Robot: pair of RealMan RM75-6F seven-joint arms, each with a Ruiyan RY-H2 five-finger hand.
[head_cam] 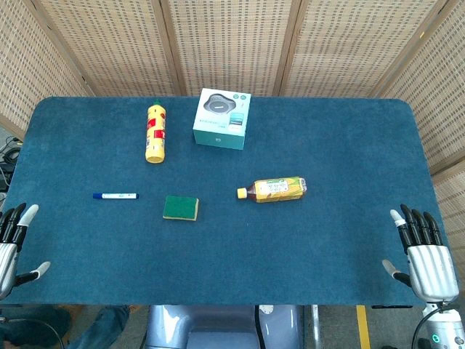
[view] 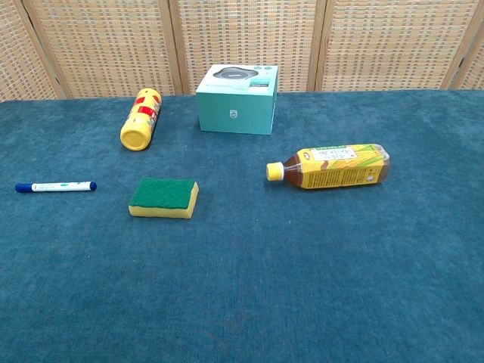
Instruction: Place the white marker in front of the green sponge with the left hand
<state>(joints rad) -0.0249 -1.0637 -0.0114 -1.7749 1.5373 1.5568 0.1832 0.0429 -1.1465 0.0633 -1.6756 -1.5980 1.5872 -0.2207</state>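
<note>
The white marker [head_cam: 115,195] [view: 56,186] with blue caps lies flat on the blue table, left of the green sponge [head_cam: 180,208] [view: 164,197], a green-topped yellow block. My left hand [head_cam: 12,243] hovers above the table's near left edge, fingers spread and holding nothing, well short of the marker. Above the near right edge my right hand [head_cam: 423,254] also hovers spread and empty. Neither hand shows in the chest view.
A yellow can [head_cam: 155,131] [view: 141,119] lies on its side at the back left. A teal box [head_cam: 221,118] [view: 237,98] stands at the back centre. A tea bottle [head_cam: 272,189] [view: 330,166] lies right of the sponge. Wicker screens stand behind the table [head_cam: 290,247].
</note>
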